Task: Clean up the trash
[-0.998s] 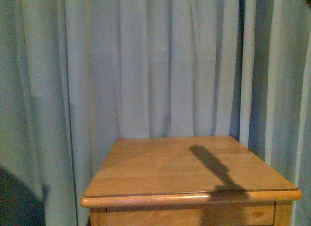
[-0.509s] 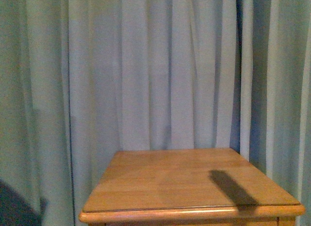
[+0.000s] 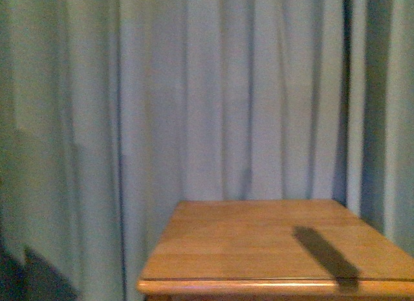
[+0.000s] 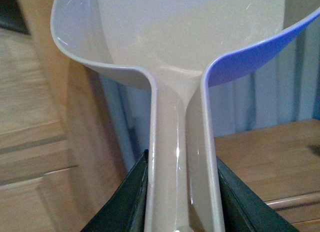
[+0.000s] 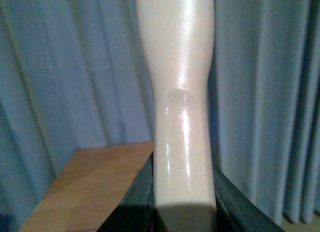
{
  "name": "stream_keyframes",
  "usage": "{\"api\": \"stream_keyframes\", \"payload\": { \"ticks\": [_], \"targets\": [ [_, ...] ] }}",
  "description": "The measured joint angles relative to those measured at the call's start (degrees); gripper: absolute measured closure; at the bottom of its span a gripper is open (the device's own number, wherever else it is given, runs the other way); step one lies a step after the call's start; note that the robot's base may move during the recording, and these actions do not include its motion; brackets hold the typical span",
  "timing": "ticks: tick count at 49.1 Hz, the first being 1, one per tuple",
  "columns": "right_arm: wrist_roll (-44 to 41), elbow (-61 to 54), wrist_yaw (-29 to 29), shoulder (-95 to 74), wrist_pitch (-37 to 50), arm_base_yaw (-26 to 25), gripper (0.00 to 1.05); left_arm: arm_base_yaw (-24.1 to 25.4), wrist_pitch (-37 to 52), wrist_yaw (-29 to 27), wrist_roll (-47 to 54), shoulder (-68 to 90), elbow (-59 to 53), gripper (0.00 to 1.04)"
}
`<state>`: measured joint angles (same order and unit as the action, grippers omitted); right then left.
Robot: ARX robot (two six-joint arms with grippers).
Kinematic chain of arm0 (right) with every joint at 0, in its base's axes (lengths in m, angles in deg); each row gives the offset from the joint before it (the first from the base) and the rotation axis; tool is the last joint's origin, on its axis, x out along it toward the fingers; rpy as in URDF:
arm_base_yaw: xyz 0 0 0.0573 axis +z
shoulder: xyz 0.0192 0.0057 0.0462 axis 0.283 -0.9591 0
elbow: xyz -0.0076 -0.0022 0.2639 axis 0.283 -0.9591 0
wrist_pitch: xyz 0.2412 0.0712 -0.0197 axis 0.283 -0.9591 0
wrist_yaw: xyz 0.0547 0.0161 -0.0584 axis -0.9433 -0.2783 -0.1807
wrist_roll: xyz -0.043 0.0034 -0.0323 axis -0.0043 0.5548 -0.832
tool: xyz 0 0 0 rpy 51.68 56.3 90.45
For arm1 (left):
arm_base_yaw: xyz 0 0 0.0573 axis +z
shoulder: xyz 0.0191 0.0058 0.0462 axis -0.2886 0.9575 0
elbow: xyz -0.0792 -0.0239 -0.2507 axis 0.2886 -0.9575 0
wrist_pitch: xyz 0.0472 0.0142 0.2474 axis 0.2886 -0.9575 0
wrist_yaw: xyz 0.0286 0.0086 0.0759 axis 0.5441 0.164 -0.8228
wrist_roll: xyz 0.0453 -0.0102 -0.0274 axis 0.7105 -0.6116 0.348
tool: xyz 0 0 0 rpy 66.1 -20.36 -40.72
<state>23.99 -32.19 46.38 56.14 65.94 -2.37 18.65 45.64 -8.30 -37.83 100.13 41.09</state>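
both jaws clamped on pale plastic

held in the left gripper [image 4: 181, 198]: dustpan [image 4: 175, 52], neck pinched between the two dark fingers, long axis straight out from the jaws, scoop flaring beyond the tips. held in the right gripper [image 5: 182, 199]: glossy handle [image 5: 182, 92], likewise running straight out. beyond both: wooden table [image 3: 246, 243], blue curtain [image 3: 226, 107]. cannot tell where the trash lies.

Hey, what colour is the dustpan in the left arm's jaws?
The dustpan is pale pinkish-white, with one blue-purple side wall; it shows best in the left wrist view.
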Motion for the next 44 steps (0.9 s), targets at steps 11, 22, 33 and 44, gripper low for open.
{"api": "stream_keyframes", "payload": {
  "ticks": [11, 22, 33, 44],
  "targets": [
    [-0.24, -0.02, -0.92, -0.98, 0.07, 0.17, 0.85, 0.09, 0.00, -0.55, -0.17, -0.11, -0.04, 0.76],
    [-0.22, -0.11, -0.24, -0.83, 0.07, 0.15, 0.85, 0.07, 0.00, -0.39, -0.20, -0.11, -0.07, 0.76],
    [-0.24, -0.11, -0.20, -0.48, 0.13, 0.04, 0.85, 0.11, -0.02, -0.37, -0.20, -0.02, -0.13, 0.76],
    [-0.24, -0.11, -0.37, -0.48, 0.13, 0.04, 0.85, 0.15, -0.02, -0.48, -0.20, -0.15, -0.15, 0.76]
  ]
}}
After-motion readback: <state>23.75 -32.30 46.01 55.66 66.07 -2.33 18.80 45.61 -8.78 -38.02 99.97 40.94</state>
